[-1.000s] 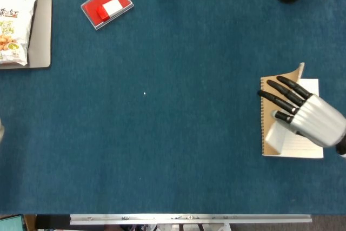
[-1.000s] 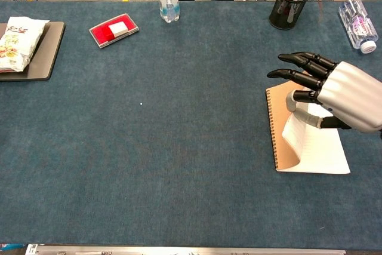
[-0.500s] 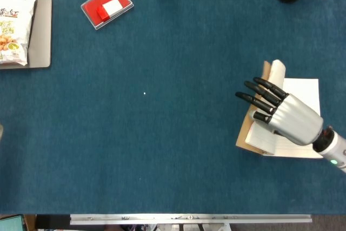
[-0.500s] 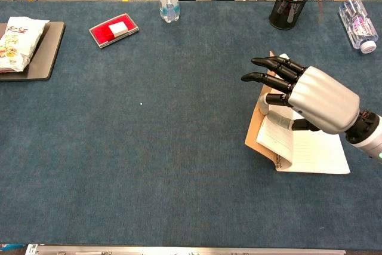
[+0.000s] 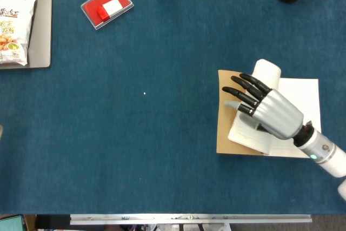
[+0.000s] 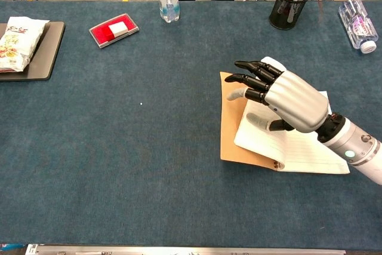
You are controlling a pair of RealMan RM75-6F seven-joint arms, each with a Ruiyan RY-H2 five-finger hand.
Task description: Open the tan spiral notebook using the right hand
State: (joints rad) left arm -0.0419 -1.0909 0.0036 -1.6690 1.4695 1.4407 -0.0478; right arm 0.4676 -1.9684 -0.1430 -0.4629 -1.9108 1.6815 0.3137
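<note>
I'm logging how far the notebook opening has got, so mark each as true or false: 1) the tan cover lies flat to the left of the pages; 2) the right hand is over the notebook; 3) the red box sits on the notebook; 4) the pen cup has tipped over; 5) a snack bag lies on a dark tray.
1) True: the tan cover of the notebook lies flat, left of the pages.
2) True: the right hand is over it.
3) False: the red box is far off, at the table's back left.
4) False: the pen cup stands upright.
5) True: the snack bag lies on the tray.
</note>
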